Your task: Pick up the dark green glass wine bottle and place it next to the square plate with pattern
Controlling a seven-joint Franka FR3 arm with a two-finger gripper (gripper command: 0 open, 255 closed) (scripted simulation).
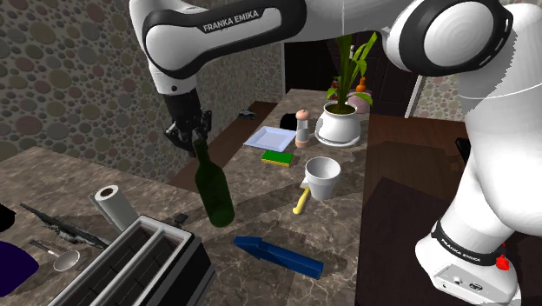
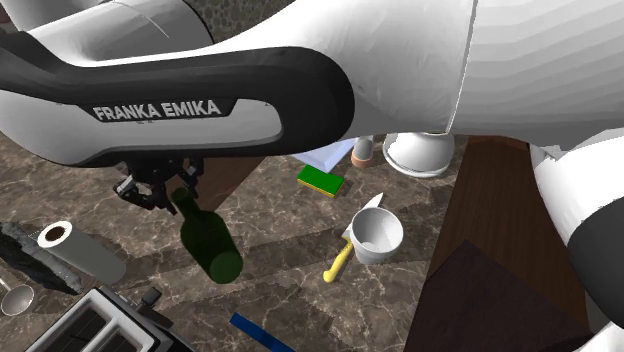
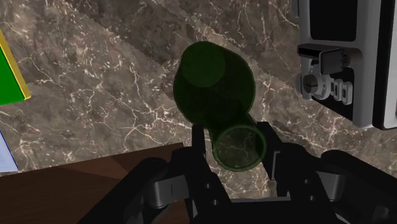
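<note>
Gripping the neck of the dark green glass wine bottle (image 1: 214,188), the black two-finger claw (image 1: 194,139) has one finger on each side of the neck, just below the mouth. In the wrist view both fingers press against it. The bottle is tilted, with its base lower and towards the shoulder view's right; I cannot tell if the base touches the brown marble counter (image 1: 261,213). The pale square plate (image 1: 270,137) lies well apart from the bottle, farther along the counter, near a white plant pot (image 1: 339,126). A flat green sponge with a yellow edge (image 1: 279,157) lies just beside the plate, between it and a white cup (image 1: 323,176). A yellow-handled knife (image 1: 300,202) lies against the cup. Near the bottle's base are a silver and black toaster (image 1: 130,265) and a grey paper roll (image 1: 115,207).
</note>
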